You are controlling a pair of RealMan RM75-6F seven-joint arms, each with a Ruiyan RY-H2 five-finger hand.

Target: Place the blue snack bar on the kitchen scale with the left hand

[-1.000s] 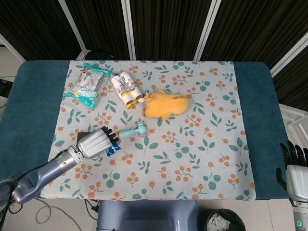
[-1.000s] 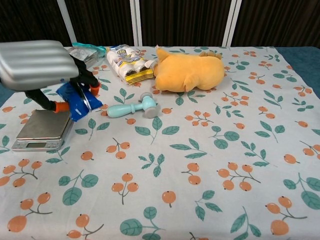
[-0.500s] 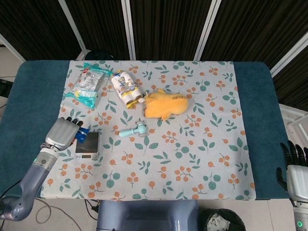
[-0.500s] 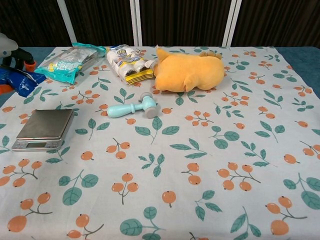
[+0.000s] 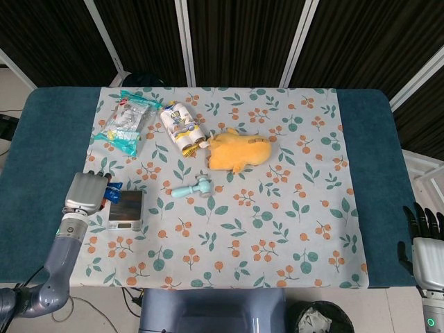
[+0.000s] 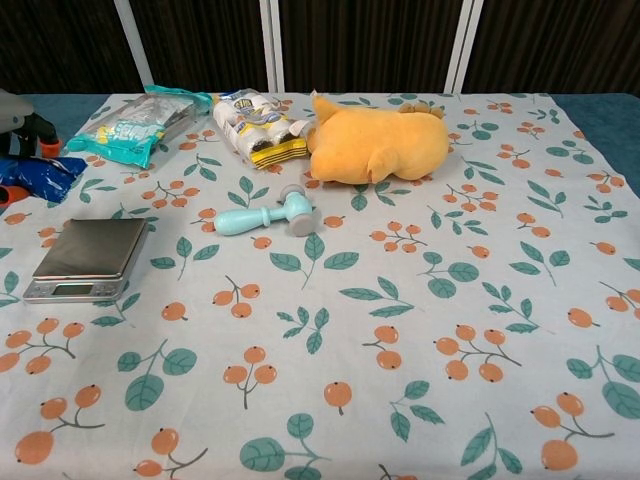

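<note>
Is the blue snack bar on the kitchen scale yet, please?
Not yet: the scale platform is bare, and the left hand holds the blue snack bar beside it.

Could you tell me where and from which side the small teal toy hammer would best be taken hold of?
Probably by the slim handle of the small teal toy hammer, from above: it lies flat on the leaf-print tablecloth, handle pointing left, open cloth on both sides. The bulkier grey-tipped head at its right end looks harder to close on.

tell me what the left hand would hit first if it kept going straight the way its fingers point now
Judging by the head view, the left hand, holding the snack bar, points up the table, left of the scale. Straight on, it would probably reach the teal packet first; height is unclear.
</note>
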